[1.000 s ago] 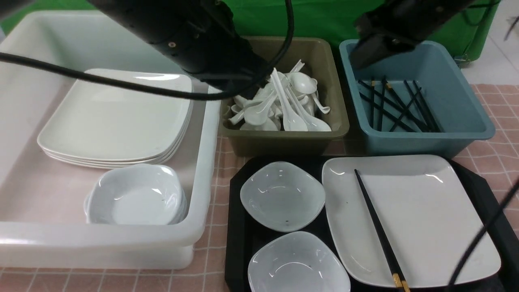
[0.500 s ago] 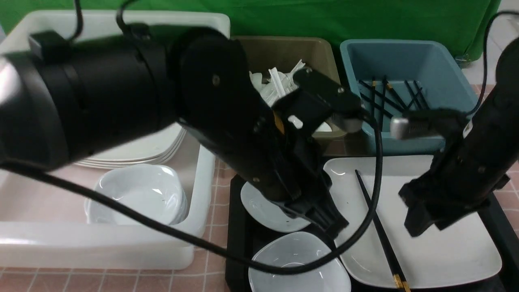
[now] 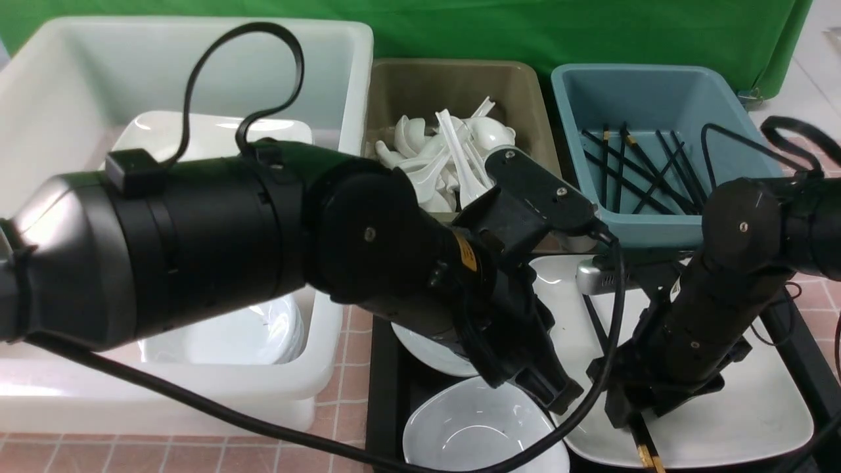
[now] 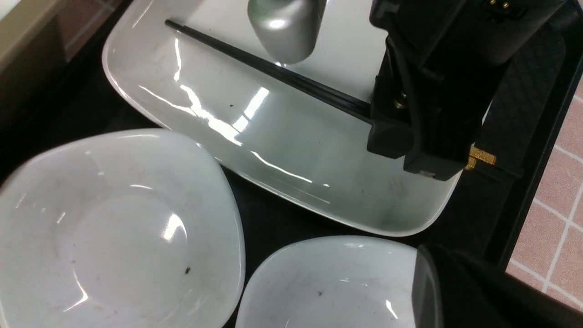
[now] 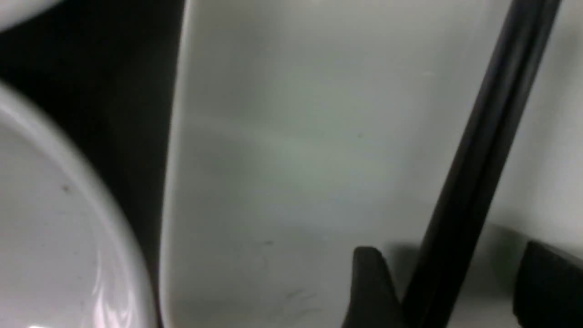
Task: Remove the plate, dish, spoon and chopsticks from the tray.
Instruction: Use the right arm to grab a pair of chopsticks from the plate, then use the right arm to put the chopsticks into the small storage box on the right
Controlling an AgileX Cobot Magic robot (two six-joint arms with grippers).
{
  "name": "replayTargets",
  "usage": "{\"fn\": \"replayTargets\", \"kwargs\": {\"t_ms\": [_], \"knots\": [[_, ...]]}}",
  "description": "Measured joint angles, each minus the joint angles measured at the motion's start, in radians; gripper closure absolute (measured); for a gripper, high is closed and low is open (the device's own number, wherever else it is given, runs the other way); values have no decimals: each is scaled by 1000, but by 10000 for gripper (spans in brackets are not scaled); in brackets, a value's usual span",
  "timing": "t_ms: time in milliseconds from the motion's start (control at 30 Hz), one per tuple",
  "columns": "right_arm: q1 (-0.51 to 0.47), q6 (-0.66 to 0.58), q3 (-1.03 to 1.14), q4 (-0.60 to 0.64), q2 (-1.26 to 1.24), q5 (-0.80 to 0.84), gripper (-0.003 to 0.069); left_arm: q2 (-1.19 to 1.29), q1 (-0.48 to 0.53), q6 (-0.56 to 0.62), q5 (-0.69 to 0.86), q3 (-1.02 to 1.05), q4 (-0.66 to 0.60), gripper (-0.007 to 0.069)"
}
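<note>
Your right claw [image 3: 634, 410] is down on the plate [image 3: 749, 407]. It is spread wide, with one finger on each side of the chopsticks [image 4: 273, 73]. The chopsticks lie flat across the plate, and their gold ends reach the plate's near rim.

Your left claw [image 3: 555, 394] is squeezed closed. It hangs low over the tray [image 3: 384, 394], by the plate's edge and the small bowl [image 3: 473, 427] nearest you. A second small bowl [image 3: 424, 348] sits on the tray behind that one, partly hidden by the left arm [image 3: 263, 249]. The plate fills the right side of the tray.

The tray rests on a table [image 3: 341, 447] with a pink checked cloth. To the left of the tray and behind it stand three tubs:
- On the left, a big white tub [image 3: 197, 59] holds plates and bowls.
- In the middle, an olive tub [image 3: 453, 82] is full of white spoons [image 3: 453, 157].
- On the right, a blue tub [image 3: 657, 92] holds more black sticks [image 3: 631, 177].

A green cloth [image 3: 525, 26] hangs at the back of the room.
</note>
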Motion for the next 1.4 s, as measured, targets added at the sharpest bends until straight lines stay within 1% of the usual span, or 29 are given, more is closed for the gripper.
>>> {"fn": "replayTargets", "kwargs": {"t_ms": [33,67,100,133,167,333,467,567,667,700,800,833,933,1000,1067,1200,1267,1400], "knots": [[0,0,0,0,1,-2,246,0,0,0,0,0,0,627],[0,0,0,0,1,-2,263,0,0,0,0,0,0,627],[0,0,0,0,1,-2,356,0,0,-3,0,0,0,627],[0,-2,0,0,1,-1,415,0,0,-8,1,0,0,627],[0,-6,0,1,2,10,498,0,0,-20,2,0,0,627],[0,-26,-10,1,-1,102,489,0,0,-44,10,0,0,627],[0,-77,-17,1,-65,212,489,0,0,-73,10,0,1,627],[0,-85,-18,1,-142,233,489,0,1,-79,-14,-5,3,627],[0,-90,-31,-8,-231,209,489,0,11,-85,-49,-29,1,627],[-1,-98,-56,-35,-286,154,489,0,20,-89,-92,-54,1,627],[-35,-102,-133,-52,-317,59,489,0,35,-95,-211,-101,1,627],[-38,-102,-147,-52,-317,53,489,0,34,-95,-221,-101,1,627],[-113,-103,-266,-58,-263,-52,489,4,37,-61,-390,-145,7,627],[-164,-103,-342,-62,-199,-123,489,15,37,-45,-456,-171,7,627],[-187,-103,-373,-64,-166,-161,489,22,37,-45,-473,-181,7,627],[-241,-101,-472,-67,-25,-297,489,50,37,-42,-489,-189,29,627],[-251,-100,-508,-68,45,-351,489,63,37,-41,-486,-189,52,627],[-254,-99,-552,-68,147,-432,489,67,37,-41,-472,-189,58,627]]}}
